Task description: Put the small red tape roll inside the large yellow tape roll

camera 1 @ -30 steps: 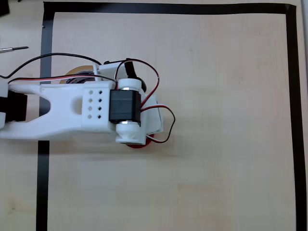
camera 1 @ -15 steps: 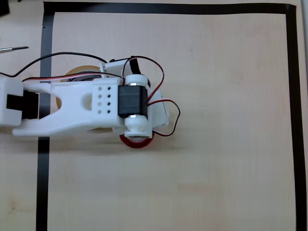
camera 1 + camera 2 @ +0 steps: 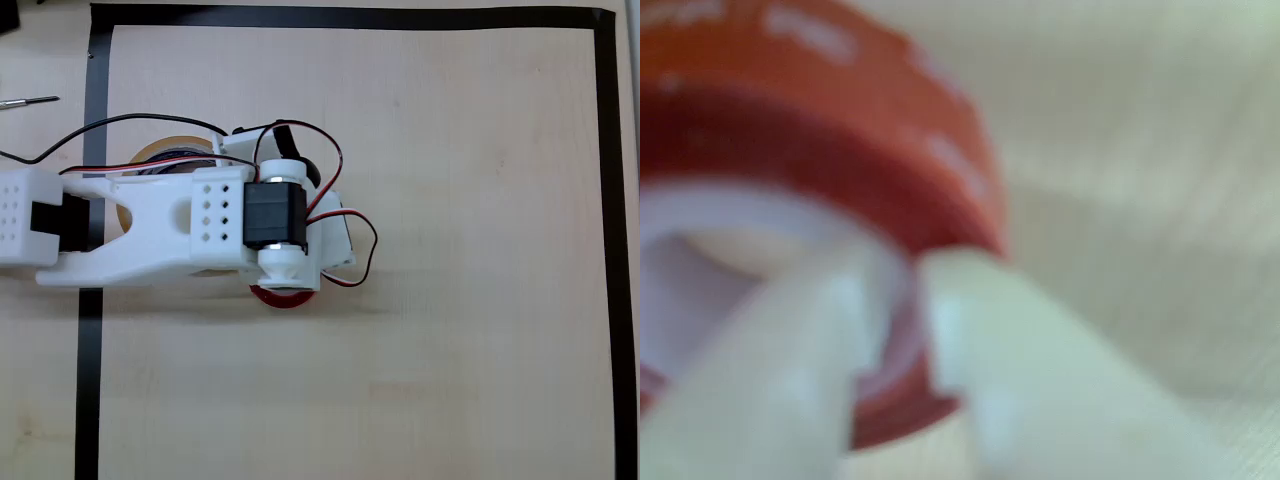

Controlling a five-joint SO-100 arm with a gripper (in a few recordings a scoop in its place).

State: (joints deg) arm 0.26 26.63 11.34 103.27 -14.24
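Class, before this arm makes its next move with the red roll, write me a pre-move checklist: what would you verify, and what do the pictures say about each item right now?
1. Fingers straddle the wall of the small red tape roll, one inside the core, one outside: ok in the wrist view.
2. Gripper firmly clamped on the wall: cannot tell, picture blurred.
3. Red roll lifted off the table: cannot tell; just a red edge peeks from under the arm.
4. Large yellow tape roll located: ok, left of the gripper, partly under the arm.
5. Yellow roll's opening free: cannot tell, the arm covers it.
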